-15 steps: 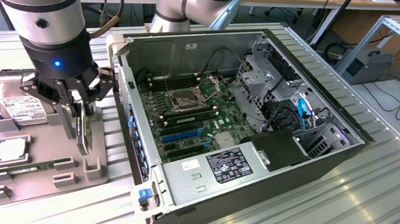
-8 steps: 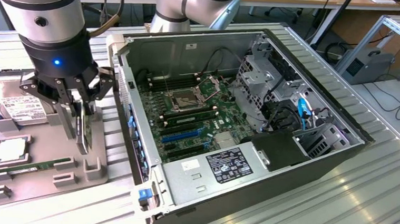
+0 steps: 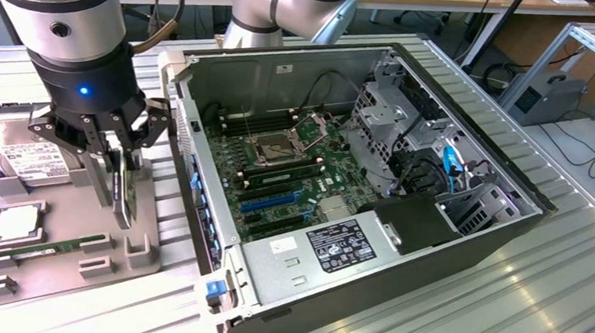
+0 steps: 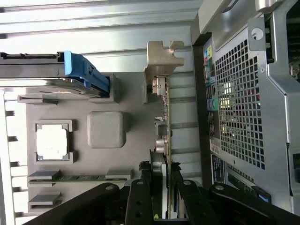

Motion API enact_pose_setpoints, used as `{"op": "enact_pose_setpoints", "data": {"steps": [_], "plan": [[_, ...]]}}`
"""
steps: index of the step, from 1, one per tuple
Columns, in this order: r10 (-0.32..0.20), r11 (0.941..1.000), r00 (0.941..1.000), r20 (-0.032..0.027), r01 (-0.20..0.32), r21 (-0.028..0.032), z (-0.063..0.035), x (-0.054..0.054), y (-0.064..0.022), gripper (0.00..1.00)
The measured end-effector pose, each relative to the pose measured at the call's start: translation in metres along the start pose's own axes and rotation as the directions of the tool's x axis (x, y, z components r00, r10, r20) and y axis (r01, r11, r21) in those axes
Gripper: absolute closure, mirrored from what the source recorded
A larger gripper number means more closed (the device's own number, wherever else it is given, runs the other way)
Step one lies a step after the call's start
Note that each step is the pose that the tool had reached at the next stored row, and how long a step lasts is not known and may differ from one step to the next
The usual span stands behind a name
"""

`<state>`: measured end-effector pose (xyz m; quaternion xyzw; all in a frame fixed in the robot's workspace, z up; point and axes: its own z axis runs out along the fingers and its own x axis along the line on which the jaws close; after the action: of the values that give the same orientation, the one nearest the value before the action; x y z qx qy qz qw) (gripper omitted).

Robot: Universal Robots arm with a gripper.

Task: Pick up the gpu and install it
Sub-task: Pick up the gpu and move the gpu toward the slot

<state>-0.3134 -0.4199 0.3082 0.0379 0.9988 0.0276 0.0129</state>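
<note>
The arm (image 3: 62, 9) shows off a fat silver-grey cylinder ringed with a black band, with a small round dark port on its side. Below, the gripper (image 3: 116, 152) is all black, a blue light (image 3: 85, 89) glowing on its body, its jointed linkage fingers (image 4: 139, 202) dotted with silver pivot screws.

In the exterior view the case's side wall (image 3: 193, 183) rises at three o'clock of the gripper (image 3: 118, 162). Past it the motherboard (image 3: 287, 174) lies open from above, with the drive cage (image 3: 385, 121) and cables (image 3: 330, 82) crowding its two o'clock.
</note>
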Motion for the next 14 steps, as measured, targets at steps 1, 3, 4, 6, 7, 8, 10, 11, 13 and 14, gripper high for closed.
{"op": "enact_pose_setpoints", "data": {"steps": [1,3,4,6,7,8,10,11,13,14], "plan": [[0.000,1.0000,1.0000,0.0001,0.000,0.0000,-0.0002,0.0000,0.0000,0.73],[0.000,1.0000,1.0000,0.0000,0.000,0.0000,-0.0007,0.0000,0.0000,0.73],[0.000,1.0000,1.0000,0.0000,0.000,0.0000,-0.0009,0.0000,0.0000,0.73],[0.000,1.0000,1.0000,0.0000,0.000,0.0000,-0.0013,0.0000,0.0001,0.73],[0.000,1.0000,1.0000,0.0000,0.000,0.0000,-0.0015,0.0000,0.0001,0.73],[0.000,1.0000,1.0000,0.0000,0.000,0.0000,-0.0017,0.0000,0.0001,0.73],[0.000,1.0000,1.0000,0.0000,0.000,0.0000,-0.0022,0.0000,0.0001,0.73],[0.000,1.0000,1.0000,0.0000,0.000,0.0000,-0.0024,-0.0001,0.0001,0.73],[0.000,1.0000,1.0000,0.0000,0.000,0.0000,-0.0029,0.0000,0.0002,0.73],[0.000,1.0000,1.0000,0.0000,0.000,0.0000,-0.0031,-0.0001,0.0002,0.73]]}}
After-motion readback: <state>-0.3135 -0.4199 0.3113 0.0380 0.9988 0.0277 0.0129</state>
